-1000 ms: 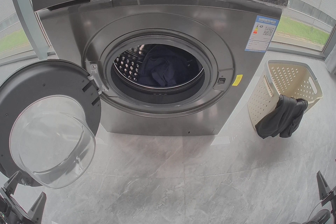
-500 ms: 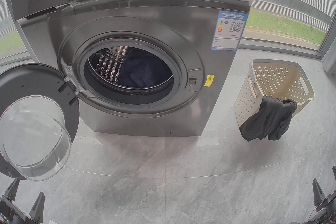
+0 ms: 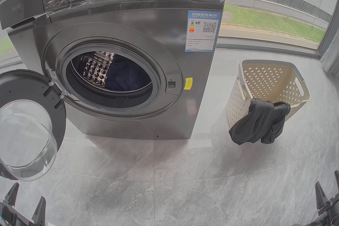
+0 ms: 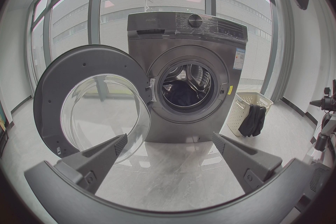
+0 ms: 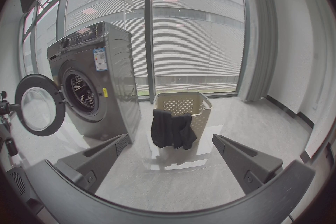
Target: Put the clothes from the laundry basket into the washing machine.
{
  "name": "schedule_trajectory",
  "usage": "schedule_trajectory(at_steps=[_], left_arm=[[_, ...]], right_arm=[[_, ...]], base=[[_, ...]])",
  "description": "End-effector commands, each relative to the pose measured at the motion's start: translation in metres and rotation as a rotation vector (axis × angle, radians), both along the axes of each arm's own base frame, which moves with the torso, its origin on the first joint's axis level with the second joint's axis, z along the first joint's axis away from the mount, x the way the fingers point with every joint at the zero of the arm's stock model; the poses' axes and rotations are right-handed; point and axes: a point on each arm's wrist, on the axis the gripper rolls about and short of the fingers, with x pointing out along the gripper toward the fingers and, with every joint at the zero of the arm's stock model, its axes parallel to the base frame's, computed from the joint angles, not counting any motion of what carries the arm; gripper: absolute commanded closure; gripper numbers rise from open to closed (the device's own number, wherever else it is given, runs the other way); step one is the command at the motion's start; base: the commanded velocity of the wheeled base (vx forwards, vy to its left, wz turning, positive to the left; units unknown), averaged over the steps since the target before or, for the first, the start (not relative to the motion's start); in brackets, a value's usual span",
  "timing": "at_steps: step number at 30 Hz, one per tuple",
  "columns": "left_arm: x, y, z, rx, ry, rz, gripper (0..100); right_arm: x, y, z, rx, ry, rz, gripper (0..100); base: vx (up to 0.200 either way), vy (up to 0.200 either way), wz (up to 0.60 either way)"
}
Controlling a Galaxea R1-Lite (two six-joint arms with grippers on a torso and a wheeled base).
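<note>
Bright, even daylight from windows (image 3: 275, 7), upper right of the frame. Soft shadows beneath washing machine (image 3: 141, 25) and laundry basket (image 3: 235, 103). Floor (image 3: 176, 180) shows pale glare. Wrist views bend strongly, corners dark

We see a shiny grey floor (image 3: 169, 184). Big windows (image 4: 70, 25) show green grass (image 3: 275, 22) and a grey building (image 5: 196, 49) outside. A grey curtain (image 5: 259, 42) hangs beside the glass.

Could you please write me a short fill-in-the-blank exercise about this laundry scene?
The door of the washing machine stands ____.
A dark garment hangs over the rim of the ____.
The left gripper and right gripper hold ____.
Missing words: open; basket; nothing.
</note>
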Motion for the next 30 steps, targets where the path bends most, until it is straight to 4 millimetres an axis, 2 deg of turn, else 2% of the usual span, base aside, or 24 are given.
schedule_trajectory(at_steps=[1,30], left_arm=[[-0.0001,0.0001,-0.0047,-0.018,-0.001,0.002,0],[0.0,0.0,-0.0052,0.0,0.0,-0.001,0]], right_arm=[[0.0004,0.0006,-0.0063,-0.005,0.017,0.022,0],[0.0003,0.0006,-0.0062,-0.007,0.014,0.025,0]], base=[[0.0,-0.2,0.0],[0.0,-0.2,0.0]])
